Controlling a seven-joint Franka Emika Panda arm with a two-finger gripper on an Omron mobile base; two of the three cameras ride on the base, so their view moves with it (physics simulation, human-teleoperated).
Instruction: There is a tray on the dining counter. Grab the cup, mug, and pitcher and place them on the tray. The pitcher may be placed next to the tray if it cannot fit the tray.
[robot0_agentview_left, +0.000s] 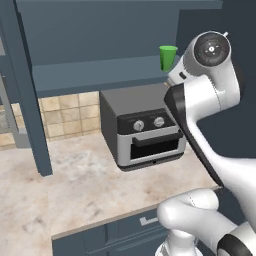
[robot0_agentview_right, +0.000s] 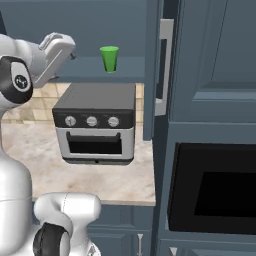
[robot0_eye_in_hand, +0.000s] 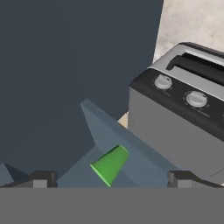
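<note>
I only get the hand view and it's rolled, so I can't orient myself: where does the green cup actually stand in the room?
Observer: The cup stands upright on the floor of an open upper cabinet, above the grey toaster oven.
Operator: What is under the oven?
Observer: A beige marbled worktop, with tan wall tiles behind it.
Operator: Anything to the cup's right I should mind?
Observer: In the right base view an open cabinet door hangs edge-on just right of the cup, and a tall unit with a dark built-in oven follows.
Operator: Is the gripper on the cup yet?
Observer: No. The gripper is open, short of the cup.
</note>
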